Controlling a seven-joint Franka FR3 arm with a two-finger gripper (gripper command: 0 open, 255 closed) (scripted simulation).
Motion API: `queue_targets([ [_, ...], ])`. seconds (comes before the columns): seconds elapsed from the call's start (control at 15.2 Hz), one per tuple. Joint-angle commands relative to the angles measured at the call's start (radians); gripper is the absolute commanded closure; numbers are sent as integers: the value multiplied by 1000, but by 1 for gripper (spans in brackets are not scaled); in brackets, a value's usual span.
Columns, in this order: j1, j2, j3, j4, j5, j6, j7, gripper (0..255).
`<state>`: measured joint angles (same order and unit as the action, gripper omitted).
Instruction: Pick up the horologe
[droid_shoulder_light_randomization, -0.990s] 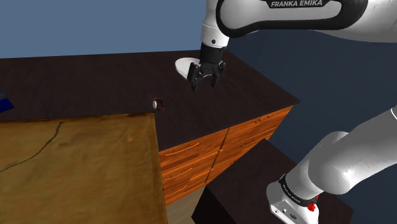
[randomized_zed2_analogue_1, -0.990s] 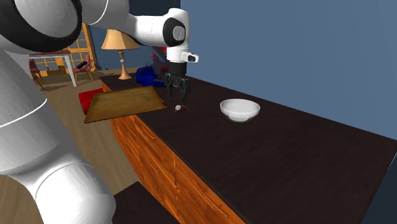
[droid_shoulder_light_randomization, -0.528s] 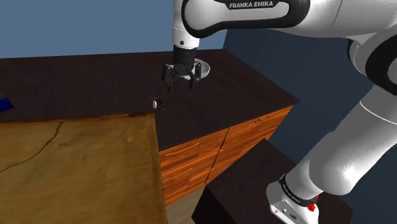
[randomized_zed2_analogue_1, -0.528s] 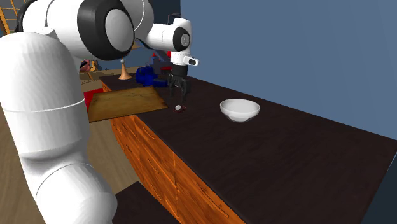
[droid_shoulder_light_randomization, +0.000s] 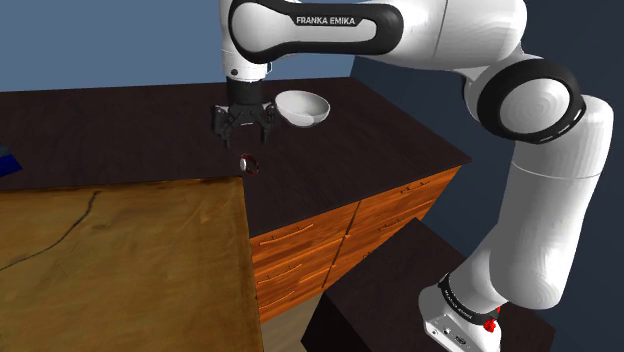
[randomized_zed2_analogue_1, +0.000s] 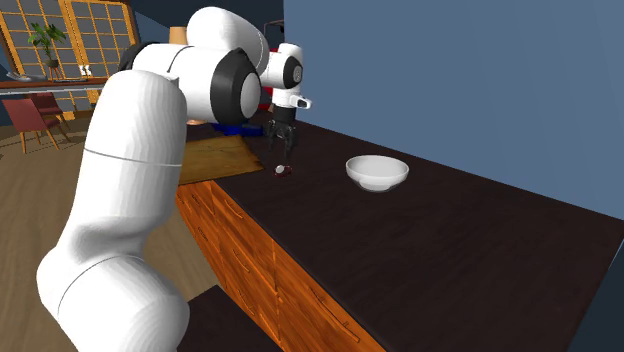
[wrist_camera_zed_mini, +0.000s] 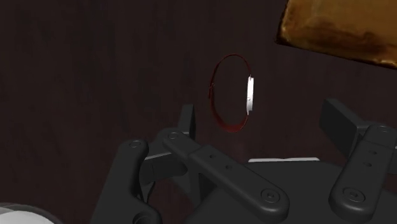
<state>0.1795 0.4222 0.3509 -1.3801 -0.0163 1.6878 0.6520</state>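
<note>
Black hand (droid_shoulder_light_randomization: 243, 126) has shifted above red-strapped watch (droid_shoulder_light_randomization: 249, 164).

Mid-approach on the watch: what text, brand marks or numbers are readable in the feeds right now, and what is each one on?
"FRANKA EMIKA": white letters on the dark band of the arm, shoulder view.
Small white lettering on the dark ring at the arm's base: too small to read.
The watch: face seen edge-on in the wrist view, no numerals or brand readable.
Nothing else legible.
</note>
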Motion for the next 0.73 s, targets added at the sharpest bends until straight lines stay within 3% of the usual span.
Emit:
queue_targets([
  [0.0,8,27,-2,21,-6,4,7,0],
  [0.46,4,32,-4,-47,-8,76,3,0],
  [0.53,3,32,-4,-47,-8,76,2,255],
  [0.66,3,32,-4,-48,-8,76,2,255],
])
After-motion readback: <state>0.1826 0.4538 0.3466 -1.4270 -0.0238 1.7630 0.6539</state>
